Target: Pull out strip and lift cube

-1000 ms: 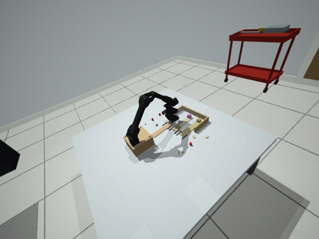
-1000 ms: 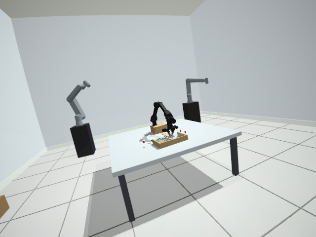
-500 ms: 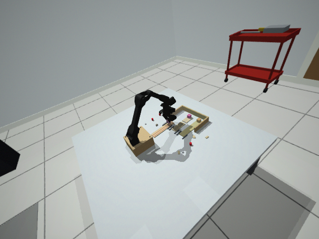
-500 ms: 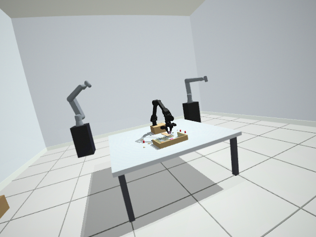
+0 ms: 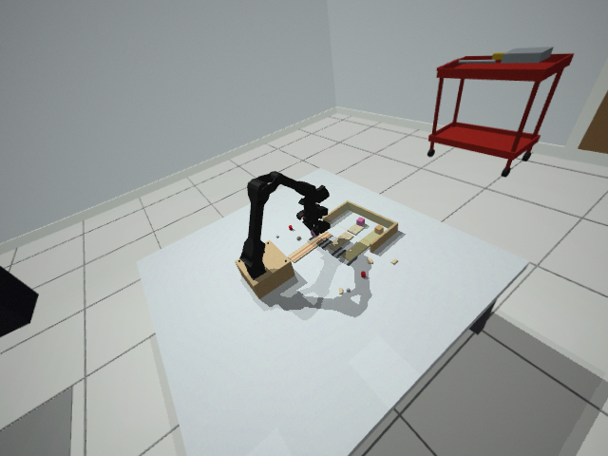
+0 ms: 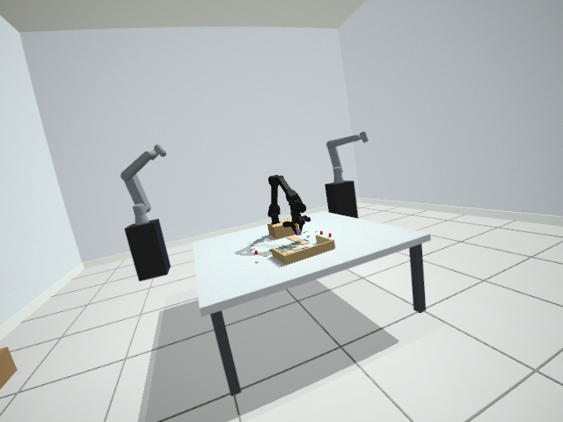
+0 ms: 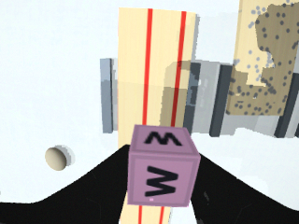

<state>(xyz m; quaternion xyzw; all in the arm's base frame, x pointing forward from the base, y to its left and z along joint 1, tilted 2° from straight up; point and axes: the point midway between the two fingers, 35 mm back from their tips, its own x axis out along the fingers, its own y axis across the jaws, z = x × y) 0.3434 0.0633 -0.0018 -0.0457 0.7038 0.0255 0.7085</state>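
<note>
- Over there, a red cart (image 5: 490,74) stands near the pale grey-blue walls (image 5: 171,98) (image 6: 191,113), grey and yellow things on its top shelf.
- Underfoot, large whitish tiles (image 5: 112,353) (image 6: 454,354) with dark joints make up the floor.
- A light skirting (image 5: 392,118) (image 6: 454,210) runs along the foot of the walls.
- The white table (image 5: 275,372) (image 6: 245,286) has dark legs, and a broad grey shadow falls beneath it.
- Overhead, the ceiling (image 6: 181,13) looks beige-grey.
</note>
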